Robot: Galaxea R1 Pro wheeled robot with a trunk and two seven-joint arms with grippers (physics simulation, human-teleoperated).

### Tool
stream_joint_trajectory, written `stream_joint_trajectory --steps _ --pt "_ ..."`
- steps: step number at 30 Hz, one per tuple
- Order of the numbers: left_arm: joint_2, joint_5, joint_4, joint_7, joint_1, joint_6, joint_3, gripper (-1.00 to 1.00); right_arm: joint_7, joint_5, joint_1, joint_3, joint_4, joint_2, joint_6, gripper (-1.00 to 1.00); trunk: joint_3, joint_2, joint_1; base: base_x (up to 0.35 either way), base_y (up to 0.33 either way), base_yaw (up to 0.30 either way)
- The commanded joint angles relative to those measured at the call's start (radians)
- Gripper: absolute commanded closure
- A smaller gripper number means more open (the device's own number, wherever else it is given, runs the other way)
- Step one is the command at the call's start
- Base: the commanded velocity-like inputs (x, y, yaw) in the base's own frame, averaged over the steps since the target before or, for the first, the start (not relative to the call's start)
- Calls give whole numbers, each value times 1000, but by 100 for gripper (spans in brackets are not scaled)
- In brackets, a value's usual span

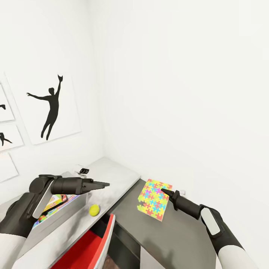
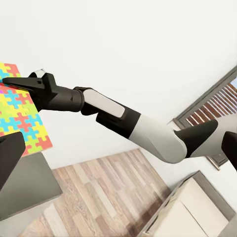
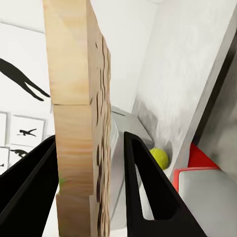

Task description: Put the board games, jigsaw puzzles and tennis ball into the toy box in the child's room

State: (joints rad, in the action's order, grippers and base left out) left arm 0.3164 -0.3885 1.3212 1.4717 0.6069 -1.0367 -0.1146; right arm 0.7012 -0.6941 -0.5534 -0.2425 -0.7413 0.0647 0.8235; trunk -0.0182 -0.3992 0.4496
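My right gripper (image 1: pixel 163 191) is shut on a jigsaw puzzle (image 1: pixel 155 200), holding it tilted above the lower dark-grey desk (image 1: pixel 175 235). In the right wrist view the puzzle's wooden back (image 3: pixel 79 98) sits between the two black fingers (image 3: pixel 143 182). The tennis ball (image 1: pixel 94 210) lies on the pale table (image 1: pixel 112 175); the right wrist view also catches the ball (image 3: pixel 159 157). The light-grey toy box (image 1: pixel 61 216) stands on the table at the left, with colourful printed things inside. My left gripper (image 1: pixel 102 184) hovers open over the table beside the toy box, holding nothing.
A red box with a white edge (image 1: pixel 95 243) stands at the bottom, between the table and the dark desk. White walls close the corner behind the table. Black silhouette pictures (image 1: pixel 50 108) hang at the left. Wood-plank floor (image 2: pixel 108 197) shows in the left wrist view.
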Motion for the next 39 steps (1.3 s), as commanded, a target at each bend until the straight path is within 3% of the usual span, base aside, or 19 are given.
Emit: stream_joint_trajectory --steps 1,16,39 --pt "1 -2 0 2 1 -11 -2 -100 3 1 0 -3 0 0 5 100 0 -1 0 0 0 47" --pt "5 -3 0 2 1 -11 1 -100 3 2 0 -2 -2 0 5 100 0 -1 0 0 0 22" --pt "8 -11 0 6 1 -11 6 -100 3 1 0 2 -3 -1 5 100 0 -1 0 0 0 276"
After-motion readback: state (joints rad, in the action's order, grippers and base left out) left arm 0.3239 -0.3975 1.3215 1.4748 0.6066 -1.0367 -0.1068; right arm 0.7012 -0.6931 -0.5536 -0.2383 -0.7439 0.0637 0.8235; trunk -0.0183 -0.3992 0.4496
